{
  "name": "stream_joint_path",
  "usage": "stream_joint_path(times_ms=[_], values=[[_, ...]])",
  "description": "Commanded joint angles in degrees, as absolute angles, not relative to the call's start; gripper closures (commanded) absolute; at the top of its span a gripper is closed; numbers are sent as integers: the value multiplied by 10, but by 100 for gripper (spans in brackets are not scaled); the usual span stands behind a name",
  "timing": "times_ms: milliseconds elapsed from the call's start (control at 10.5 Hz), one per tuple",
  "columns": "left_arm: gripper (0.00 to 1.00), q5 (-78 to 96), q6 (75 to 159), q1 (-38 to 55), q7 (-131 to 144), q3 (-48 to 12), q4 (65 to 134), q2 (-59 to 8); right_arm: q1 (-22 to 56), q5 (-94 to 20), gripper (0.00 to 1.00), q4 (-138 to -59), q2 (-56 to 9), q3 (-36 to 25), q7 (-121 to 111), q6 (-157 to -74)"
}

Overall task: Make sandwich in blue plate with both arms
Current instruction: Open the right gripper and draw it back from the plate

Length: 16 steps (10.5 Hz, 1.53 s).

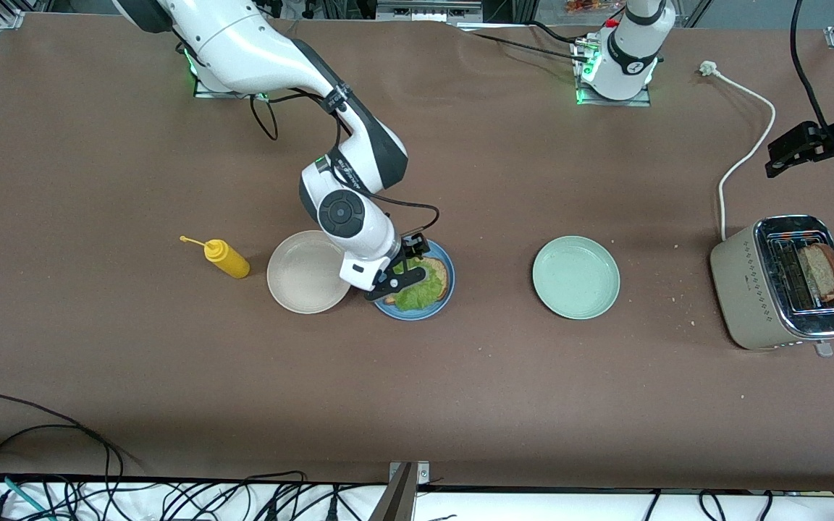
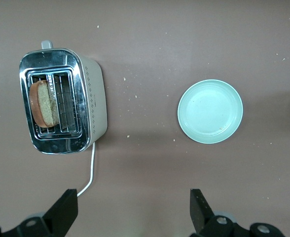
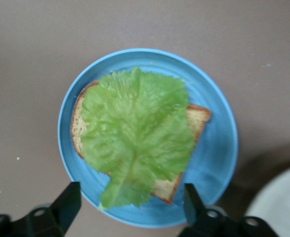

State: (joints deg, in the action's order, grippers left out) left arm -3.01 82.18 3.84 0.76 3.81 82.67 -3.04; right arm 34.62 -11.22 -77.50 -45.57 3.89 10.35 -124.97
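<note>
The blue plate (image 1: 437, 302) holds one brown bread slice (image 1: 443, 276) with a green lettuce leaf (image 1: 412, 295) on top. In the right wrist view the lettuce (image 3: 135, 133) covers most of the bread (image 3: 197, 121) on the blue plate (image 3: 214, 148). My right gripper (image 1: 401, 271) is open and empty just above the plate; it also shows in the right wrist view (image 3: 132, 207). A second bread slice (image 1: 822, 271) stands in the toaster (image 1: 750, 289). My left gripper (image 1: 779, 158) is open and empty, up in the air over the table beside the toaster's cord; it also shows in the left wrist view (image 2: 133, 210).
A beige plate (image 1: 301, 278) sits close to the blue plate on the side toward the right arm's base. A yellow mustard bottle (image 1: 226, 258) lies beside it. A pale green plate (image 1: 576, 277) sits between the blue plate and the toaster. The toaster's white cord (image 1: 746, 155) runs toward the bases.
</note>
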Motion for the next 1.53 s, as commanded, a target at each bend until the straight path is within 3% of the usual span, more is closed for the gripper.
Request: stream_joint_path(times_ms=[0, 95, 572, 953, 1144, 1430], values=[[0, -18, 809, 37, 1, 41, 808, -40, 333, -104, 0, -712, -420, 6, 84, -1083], [0, -18, 809, 37, 1, 41, 808, -40, 324, -100, 0, -712, -404, 4, 79, -1056], [0, -18, 809, 37, 1, 41, 808, -40, 322, -84, 0, -753, -307, -157, -42, -852], [0, -18, 809, 37, 1, 41, 808, -40, 322, -83, 0, -899, -201, -271, -223, -860], [0, -18, 809, 37, 1, 41, 808, -40, 322, -90, 0, -953, -188, -334, -362, -904], [0, -18, 809, 37, 1, 41, 808, -40, 298, -113, 0, -1017, -189, -366, -507, -977]])
